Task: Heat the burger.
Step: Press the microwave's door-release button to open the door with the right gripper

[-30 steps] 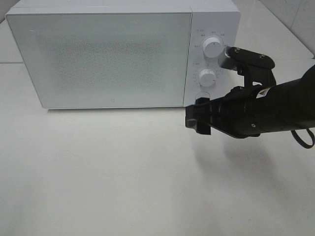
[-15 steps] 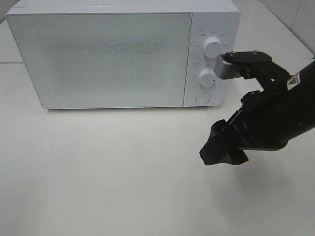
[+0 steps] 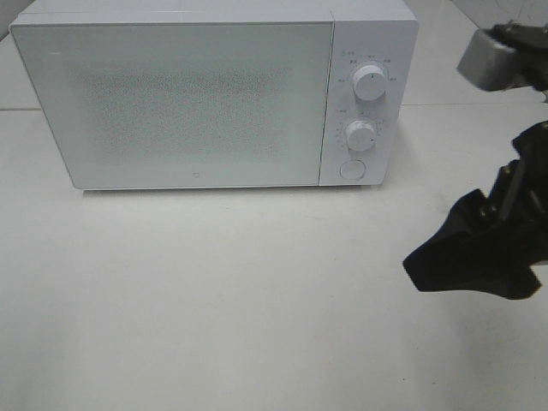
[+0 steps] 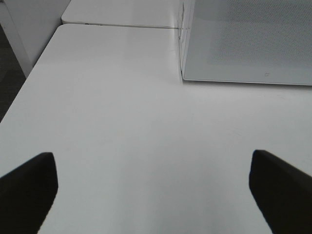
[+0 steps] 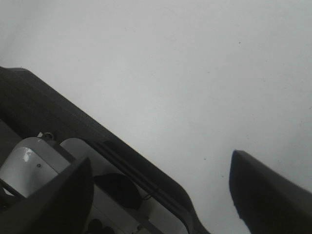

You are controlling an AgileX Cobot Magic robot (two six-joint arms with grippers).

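A white microwave (image 3: 197, 103) is sitting at the far side of a white tabletop (image 3: 214, 300), seen from a high camera. Its frosted door (image 3: 171, 103) is standing shut. On the panel to the right of the door, an upper knob (image 3: 369, 83) is sitting above a lower knob (image 3: 360, 135), with a round button (image 3: 350, 169) beneath them.

The burger is not showing in any view. It is not lying on the visible tabletop; it may be resting inside the microwave, but the frosted door is hiding whatever is behind it.

The right claw (image 3: 467, 257) is hanging over the near right of the tabletop, well apart from the knobs. Its own camera is showing its two dark fingers (image 5: 263, 195) spread apart over bare tabletop, gripping nothing. The left claw (image 4: 152, 175) is not appearing in the high view. Its wrist camera is showing it near the microwave's left corner, fingers wide apart and empty.

Judging by this, loading and closing are looking finished. The knob markings are too small to read, so whether heating is running is unclear. What is remaining is probably the heating itself.
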